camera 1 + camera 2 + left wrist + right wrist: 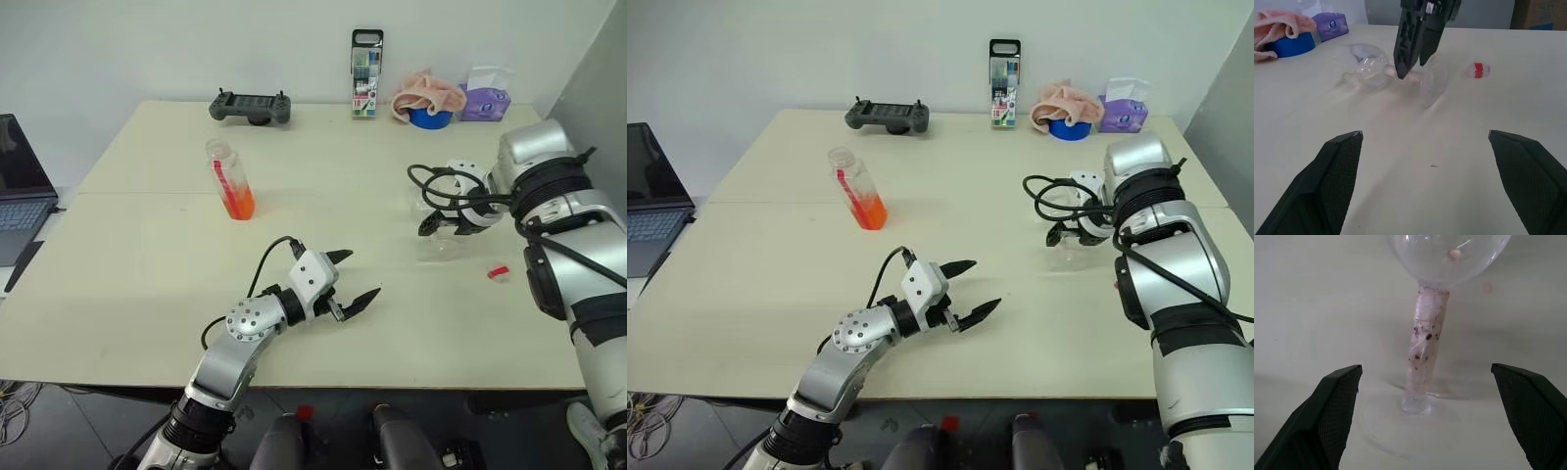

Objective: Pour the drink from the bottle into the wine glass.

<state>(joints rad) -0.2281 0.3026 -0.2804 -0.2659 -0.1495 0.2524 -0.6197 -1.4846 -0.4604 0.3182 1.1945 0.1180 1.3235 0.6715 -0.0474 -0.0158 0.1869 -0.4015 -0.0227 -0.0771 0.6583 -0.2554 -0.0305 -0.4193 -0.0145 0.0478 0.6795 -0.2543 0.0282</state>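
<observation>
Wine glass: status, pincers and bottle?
Both pincers open: left empty, right over wine glass lying on its side. Bottle upright, uncapped, apart. Cap nearby.

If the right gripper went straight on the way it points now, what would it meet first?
Most likely the wine glass: its stem lies between the right gripper's open jaws, the table beneath it.

Silver arms, black fingers
Both arms have rounded silver shells, black joints, looping black cables, and mesh-textured fingers.

My worktop is matt and smooth; the wine glass is clear glossy glass, its stem wrapped in speckled tape; the bottle is clear plastic.
</observation>
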